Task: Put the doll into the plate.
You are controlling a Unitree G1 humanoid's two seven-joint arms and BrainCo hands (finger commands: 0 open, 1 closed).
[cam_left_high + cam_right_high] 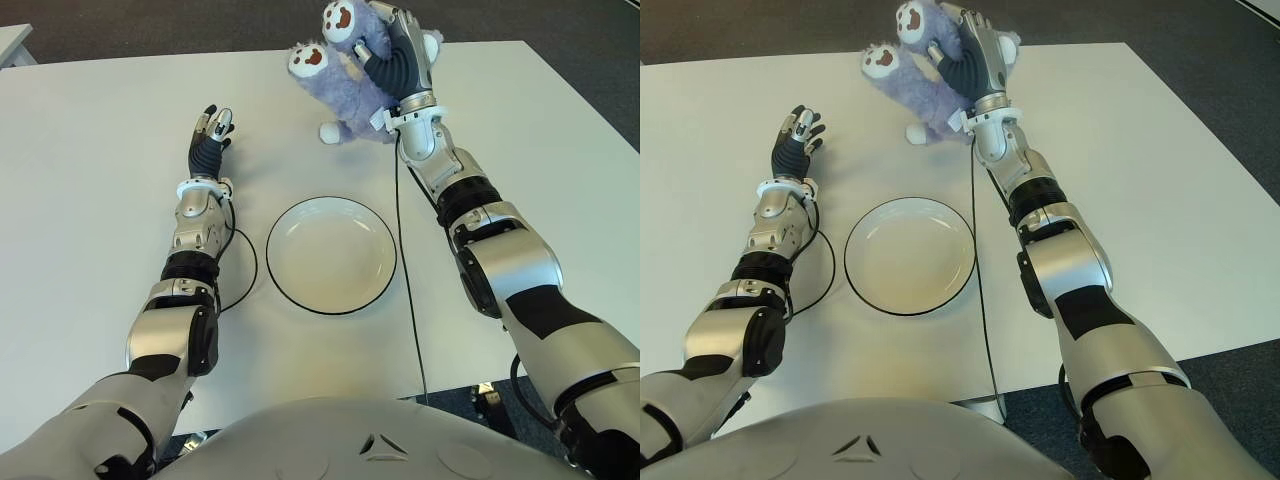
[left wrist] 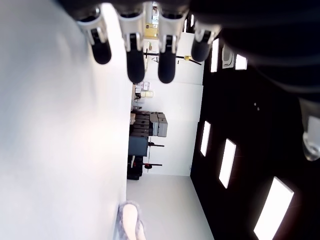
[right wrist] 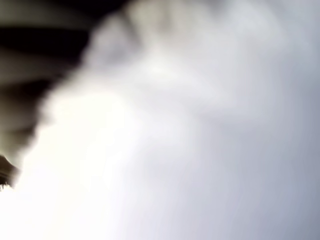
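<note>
Nearest me lay the white plate [image 1: 331, 255], dark-rimmed and holding nothing, on the bench [image 1: 90, 230] between my two forearms. Left of it my left hand [image 1: 211, 133] showed over bare bench, fingers [image 2: 135, 65] straight and loosely spread, gripping nothing; I could not tell whether it touched the surface. A thin black cable [image 1: 407, 260] ran down the bench just right of the plate.

Farther out, beyond the plate and a little to its right, my right hand [image 1: 393, 60] was clamped on the doll [image 1: 345, 85], a purple plush with pale paw soles turned up. My fingers wrapped its body; the wrist view was filled with blurred fur. The doll looked lifted or tipped at the far side of the bench, though one small white foot seemed close to the surface, and I could not say whether it was fully clear.

I judged the grasp made and the carry in hand. Next I would need to draw the right hand back toward me until the doll hung over the plate's middle, lower it, then open my fingers.
</note>
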